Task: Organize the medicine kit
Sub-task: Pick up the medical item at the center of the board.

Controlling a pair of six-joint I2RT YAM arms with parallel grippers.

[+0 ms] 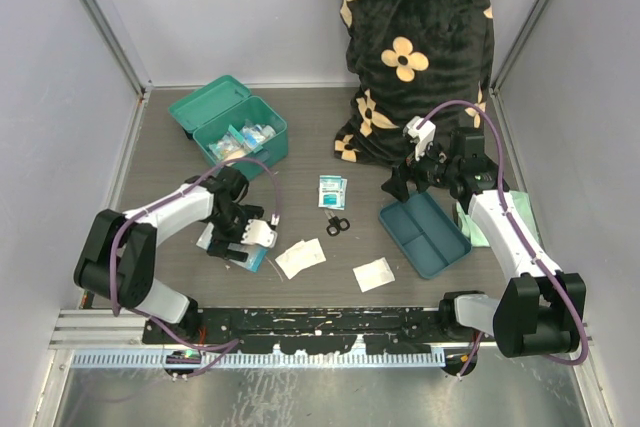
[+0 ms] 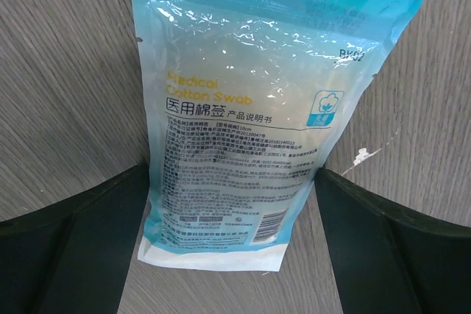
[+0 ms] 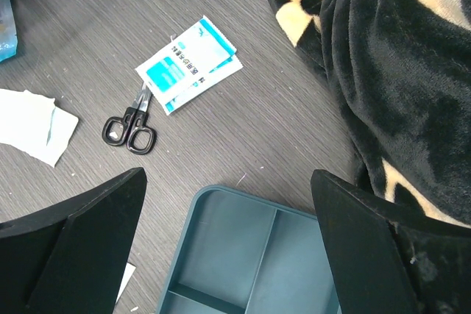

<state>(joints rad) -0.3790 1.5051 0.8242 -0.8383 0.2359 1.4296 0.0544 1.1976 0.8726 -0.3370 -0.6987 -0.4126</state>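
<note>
Medicine kit [image 1: 210, 102]: teal-green plastic box, rounded corners, lid hinged open, packets inside, at far left of desk [image 1: 300, 137]. Left tool [image 2: 229, 182] spread wide astride cotton swab bag [image 2: 243, 71], not clenched. Right tool [image 1: 415, 185] released, empty, above divided tray [image 1: 425, 237].

Medicine kit [image 1: 228, 123] sits rear left on tabletop [image 1: 300, 147], swab pack [image 2: 243, 145] front left, sachets [image 1: 332, 190] centre with scissors [image 1: 337, 224] just in front, divided tray [image 1: 424, 234] front right, blanket [image 1: 410, 47] behind it at rear right.
</note>
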